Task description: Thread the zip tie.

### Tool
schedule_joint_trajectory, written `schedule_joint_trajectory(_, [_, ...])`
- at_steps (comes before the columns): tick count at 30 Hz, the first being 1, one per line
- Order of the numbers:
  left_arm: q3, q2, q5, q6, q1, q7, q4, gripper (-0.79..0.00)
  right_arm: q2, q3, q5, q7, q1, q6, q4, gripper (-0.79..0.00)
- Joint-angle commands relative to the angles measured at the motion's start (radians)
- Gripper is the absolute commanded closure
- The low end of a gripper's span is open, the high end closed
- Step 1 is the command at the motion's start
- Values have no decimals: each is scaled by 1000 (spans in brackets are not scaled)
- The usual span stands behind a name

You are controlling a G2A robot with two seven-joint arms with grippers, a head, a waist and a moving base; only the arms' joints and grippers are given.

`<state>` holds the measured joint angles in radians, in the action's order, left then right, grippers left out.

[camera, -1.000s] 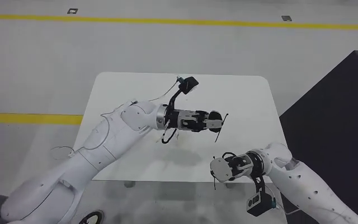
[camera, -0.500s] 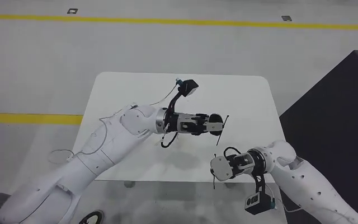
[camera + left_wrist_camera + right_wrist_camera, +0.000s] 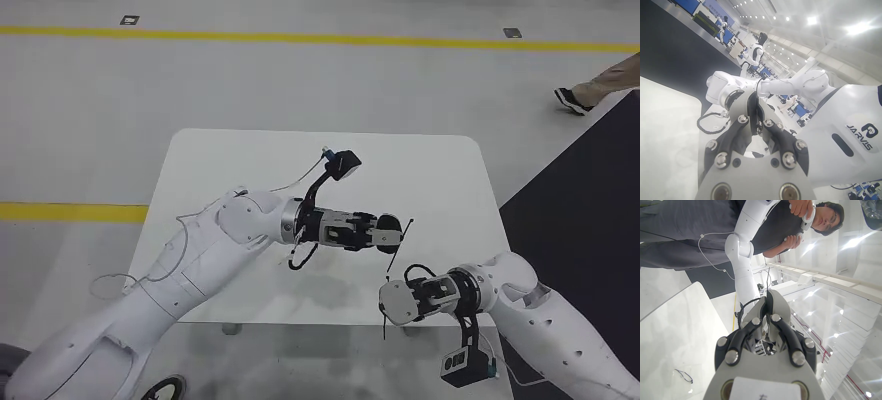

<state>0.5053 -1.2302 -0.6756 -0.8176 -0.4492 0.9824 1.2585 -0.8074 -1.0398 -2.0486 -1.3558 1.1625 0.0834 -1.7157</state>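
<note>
My left gripper (image 3: 398, 228) hangs over the middle of the white table (image 3: 440, 170), shut on a thin black zip tie (image 3: 398, 248). The strand slants from the fingers down toward my right gripper (image 3: 388, 300) near the table's front edge. In the left wrist view the gripper (image 3: 755, 98) pinches the zip tie (image 3: 758, 85), which sticks out past the tips. In the right wrist view the gripper (image 3: 768, 296) is shut on a black strand (image 3: 768, 279) pointing straight out. I cannot tell whether both hold one tie.
A small looped black tie (image 3: 684, 375) lies loose on the table (image 3: 677, 317). A dark panel (image 3: 590, 200) stands along the table's right side. Grey floor with yellow lines surrounds the table.
My left gripper has shifted right and toward the front edge with the zip tie, closing on the right gripper. The right gripper has barely moved.
</note>
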Motion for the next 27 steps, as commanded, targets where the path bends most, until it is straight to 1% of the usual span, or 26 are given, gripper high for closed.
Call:
schedule_joint_trajectory(1, [8, -3, 0, 4, -4, 12, 0, 0, -2, 1, -5, 2, 2, -6, -2, 0])
schedule_joint_trajectory(14, [46, -22, 23, 34, -27, 55, 0, 0, -2, 1, -5, 2, 2, -6, -3, 0])
schedule_joint_trajectory(27, [78, -36, 59, 43, -44, 63, 10, 0, -2, 1, -5, 2, 2, -6, -3, 0])
